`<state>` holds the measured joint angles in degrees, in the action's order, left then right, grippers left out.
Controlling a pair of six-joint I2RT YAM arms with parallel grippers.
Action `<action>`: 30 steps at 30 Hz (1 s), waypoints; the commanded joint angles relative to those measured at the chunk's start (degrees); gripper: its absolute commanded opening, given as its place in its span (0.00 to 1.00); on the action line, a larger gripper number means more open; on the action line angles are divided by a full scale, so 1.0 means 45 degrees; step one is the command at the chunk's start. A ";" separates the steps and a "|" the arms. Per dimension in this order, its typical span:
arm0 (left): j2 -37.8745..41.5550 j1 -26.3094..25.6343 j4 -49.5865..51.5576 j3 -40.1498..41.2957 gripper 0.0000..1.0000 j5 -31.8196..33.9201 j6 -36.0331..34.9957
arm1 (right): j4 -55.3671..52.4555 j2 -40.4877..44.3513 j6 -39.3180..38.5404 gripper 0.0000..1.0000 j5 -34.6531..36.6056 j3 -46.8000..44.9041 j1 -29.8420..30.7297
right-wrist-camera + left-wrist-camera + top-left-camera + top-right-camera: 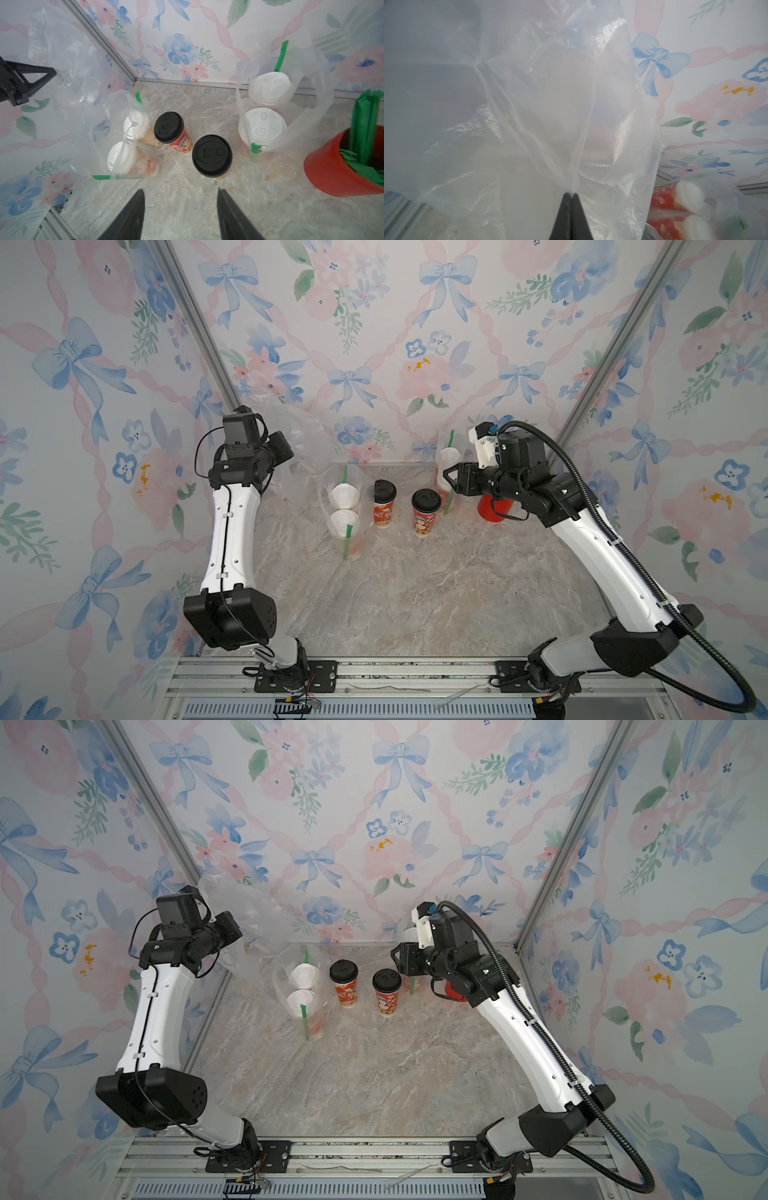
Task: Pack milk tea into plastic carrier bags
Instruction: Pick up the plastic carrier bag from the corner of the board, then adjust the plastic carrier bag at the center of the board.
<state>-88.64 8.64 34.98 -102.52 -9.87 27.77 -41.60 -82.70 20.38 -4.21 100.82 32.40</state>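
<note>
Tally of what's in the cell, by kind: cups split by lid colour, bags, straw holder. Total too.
White-lid cups: 4
Black-lid cups: 2
Clear carrier bags: 3
Red cup of straws: 1
Total: 10

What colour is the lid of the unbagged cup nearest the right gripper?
Black. The lid shows best in the right wrist view.

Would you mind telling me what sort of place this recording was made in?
Probably a robot test booth staged as a drinks counter: floral wallpaper panels on aluminium framing, a marble-look tabletop, and milk tea cups packed in clear carrier bags.
</note>
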 commanded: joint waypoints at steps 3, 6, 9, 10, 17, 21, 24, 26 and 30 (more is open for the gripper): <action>0.1377 -0.0468 -0.0997 0.0104 0.00 -0.1964 0.1686 | 0.4221 0.0938 0.0815 0.59 0.0136 -0.1656 0.1457; 0.2161 -0.1276 -0.1611 0.0441 0.00 -0.1890 0.2290 | 0.5170 0.1089 0.0923 0.60 0.0134 -0.1941 0.2180; 0.2896 -0.2370 -0.2661 0.1207 0.00 -0.1733 0.3133 | 0.5924 0.1244 0.0997 0.60 0.0094 -0.2109 0.2773; 0.3123 -0.2733 -0.3139 0.1523 0.00 -0.1716 0.3513 | 0.6240 0.1336 0.1027 0.60 0.0105 -0.2265 0.2946; 0.4183 -0.5081 -0.5269 0.3293 0.00 -0.0625 0.4923 | 0.8375 0.2585 0.1664 0.62 0.0232 -0.3977 0.3329; 0.4516 -0.5977 -0.6125 0.4111 0.00 0.0014 0.5397 | 0.9786 0.3063 0.2097 0.61 -0.0085 -0.5012 0.3407; 0.4648 -0.6387 -0.6842 0.4696 0.00 0.0180 0.5870 | 0.9654 0.3012 0.2116 0.57 0.0062 -0.5006 0.3444; 0.4720 -0.6566 -0.7242 0.5002 0.00 0.0232 0.6171 | 0.9492 0.2875 0.2088 0.51 0.0172 -0.4919 0.3456; 0.4836 -0.6838 -0.7646 0.5378 0.00 0.0439 0.6392 | 0.9535 0.2582 0.2187 0.44 0.0170 -0.4864 0.3444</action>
<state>-68.23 -21.50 4.80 -79.24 -9.41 54.59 -0.64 -70.06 29.50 -4.03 79.02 47.37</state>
